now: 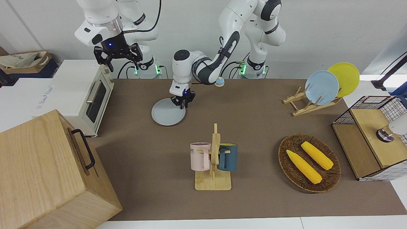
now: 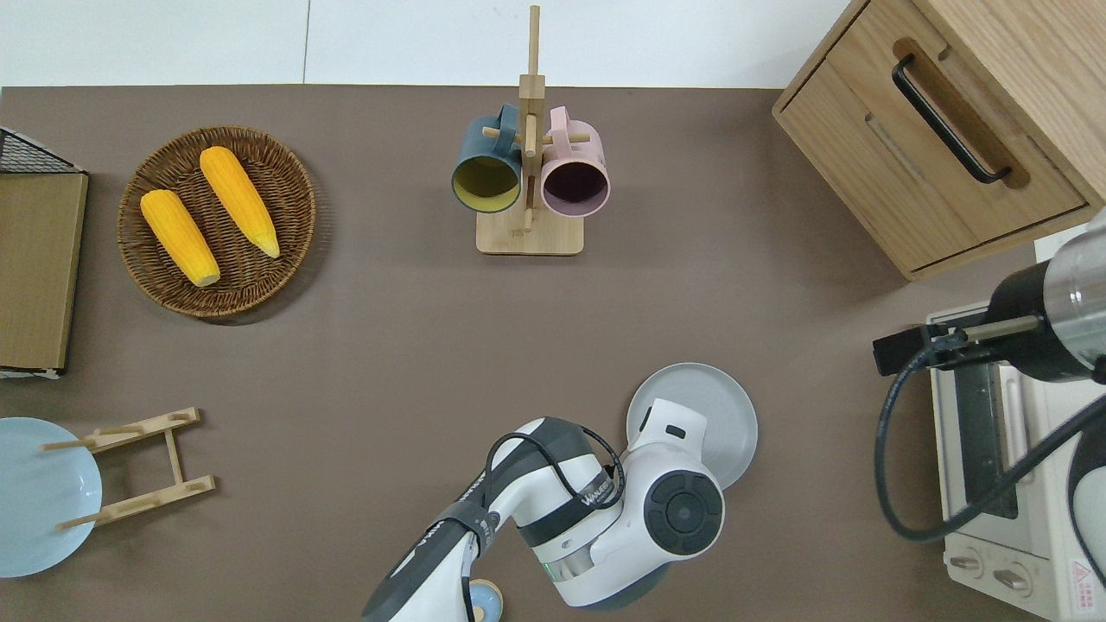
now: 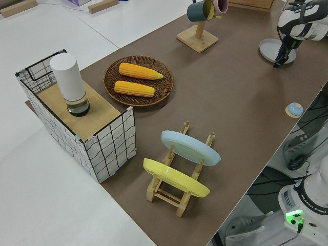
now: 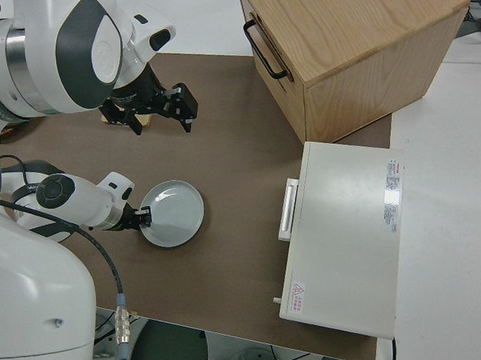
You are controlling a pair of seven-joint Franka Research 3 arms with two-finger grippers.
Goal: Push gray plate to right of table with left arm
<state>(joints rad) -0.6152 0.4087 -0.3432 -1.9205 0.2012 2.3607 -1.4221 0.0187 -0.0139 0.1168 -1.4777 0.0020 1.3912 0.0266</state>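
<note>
Reaching down with the left arm (image 1: 206, 65) in the upper centre of the front view, with the left gripper (image 1: 182, 104) set low at the rim of the gray plate (image 1: 167, 114), on the rim's side toward the left arm's end of the table (image 1: 254, 111). Appears to touch that rim in the right side view. Has this gripper closed on the rim. Finds the plate lying flat on the brown top, nearer to the robots than the wooden mug stand (image 1: 214, 159) with its pink mug (image 1: 199, 156) and dark blue mug (image 1: 228, 156), and well apart from it, with the white toaster oven (image 1: 86, 95) toward the right arm's end. Leaves the right gripper (image 1: 117, 58) parked, fingers spread wide on nothing.
</note>
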